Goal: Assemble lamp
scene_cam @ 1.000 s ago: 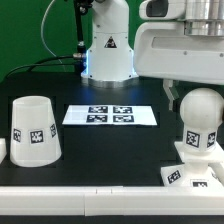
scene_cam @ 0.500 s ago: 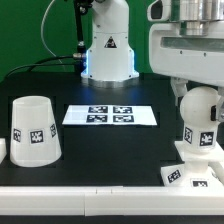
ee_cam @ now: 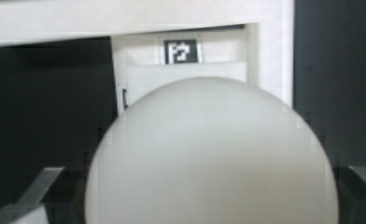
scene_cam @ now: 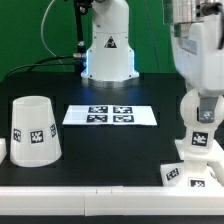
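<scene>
While the arm hangs over the lower right of the exterior view, its fingers [ee_cam: 198, 205] stand spread on both sides of the bulb [scene_cam: 201, 112] — already pinching it, as far as I can judge. I think the bulb stands upright on the base [scene_cam: 192, 172] so that its stem can go down into it. At the lower left the shade [scene_cam: 31, 130] waits on the dark surface [scene_cam: 110, 150], well apart. Between them lies the marker board [scene_cam: 110, 115] — nothing seems to stand in the way.
</scene>
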You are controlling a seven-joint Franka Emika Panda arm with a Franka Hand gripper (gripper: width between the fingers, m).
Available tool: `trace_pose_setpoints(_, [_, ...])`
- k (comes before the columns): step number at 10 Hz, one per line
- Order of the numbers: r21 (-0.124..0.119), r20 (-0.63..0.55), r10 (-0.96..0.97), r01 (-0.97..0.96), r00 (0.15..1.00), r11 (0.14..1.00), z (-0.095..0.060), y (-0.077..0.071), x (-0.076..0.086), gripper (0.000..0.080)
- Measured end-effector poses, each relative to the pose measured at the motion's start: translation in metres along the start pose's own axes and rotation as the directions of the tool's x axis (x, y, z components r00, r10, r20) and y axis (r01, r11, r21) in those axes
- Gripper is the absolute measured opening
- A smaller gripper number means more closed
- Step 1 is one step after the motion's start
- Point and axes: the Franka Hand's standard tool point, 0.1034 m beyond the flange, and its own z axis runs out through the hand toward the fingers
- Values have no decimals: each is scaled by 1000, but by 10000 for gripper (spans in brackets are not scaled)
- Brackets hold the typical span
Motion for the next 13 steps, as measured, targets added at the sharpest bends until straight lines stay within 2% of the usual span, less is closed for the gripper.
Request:
trace_pose_setpoints(2, [2, 22, 150, -150, 988, 989, -1, -1, -2, 576])
trace_pose_setpoints(4, [9, 25, 194, -194, 981, 981, -2, -2, -6, 576])
trace_pose_setpoints(5, [7, 25, 190, -190, 982, 982, -2, -1, -6, 635])
trace_pose_setpoints(6, [6, 25, 182, -182, 983, 983, -1, -1, -6, 635])
trace_pose_setpoints(8, [6, 25, 175, -175, 984, 984, -1, -1, -7, 696])
trace_pose_setpoints(9, [15, 34, 158, -159, 987, 987, -9, -2, -11, 696])
trace_pose_setpoints(10, [31, 51, 133, -134, 990, 990, -25, -3, -15, 698])
trace_pose_setpoints(11, [45, 68, 109, -112, 992, 993, -40, -2, -15, 698])
trace_pose_setpoints(12, [59, 79, 79, -84, 994, 995, -55, -7, -11, 698])
trace_pose_setpoints(13, [72, 84, 81, -87, 993, 994, -61, -12, -9, 698])
